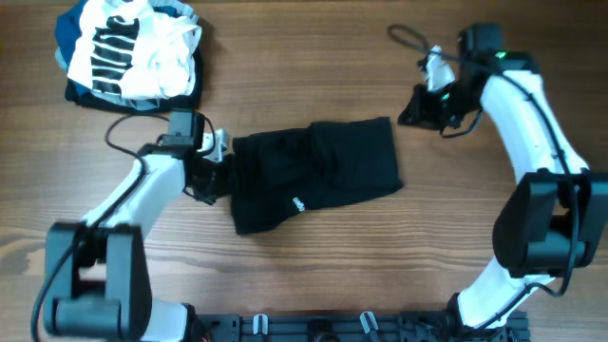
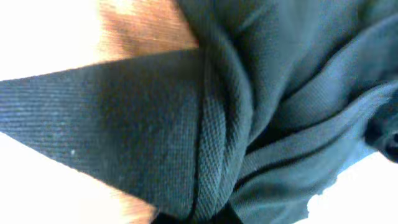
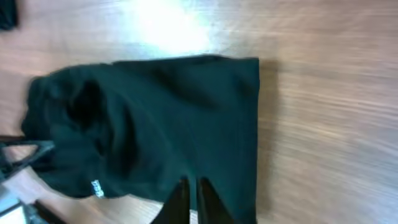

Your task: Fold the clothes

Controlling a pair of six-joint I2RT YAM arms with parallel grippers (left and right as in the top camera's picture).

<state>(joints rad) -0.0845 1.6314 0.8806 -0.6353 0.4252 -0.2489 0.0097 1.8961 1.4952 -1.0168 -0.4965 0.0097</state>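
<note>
Lying left-to-right, clothes (image 1: 323, 171) meet left pincer (image 1: 224, 169) at near end — grip unclear; right pincer (image 3: 191, 184), pressed together, stands apart.

My left arm comes up from its base at 7 o'clock, elbow bent. The left gripper (image 1: 224, 163) points toward 3 o'clock and looks clamped on the clothes (image 1: 323, 171). Right arm arcs from 5 o'clock up to about 1 o'clock, right gripper (image 1: 410, 107) aimed at 9 o'clock, fingers (image 3: 180, 202) nearly touching with nothing between.
</note>
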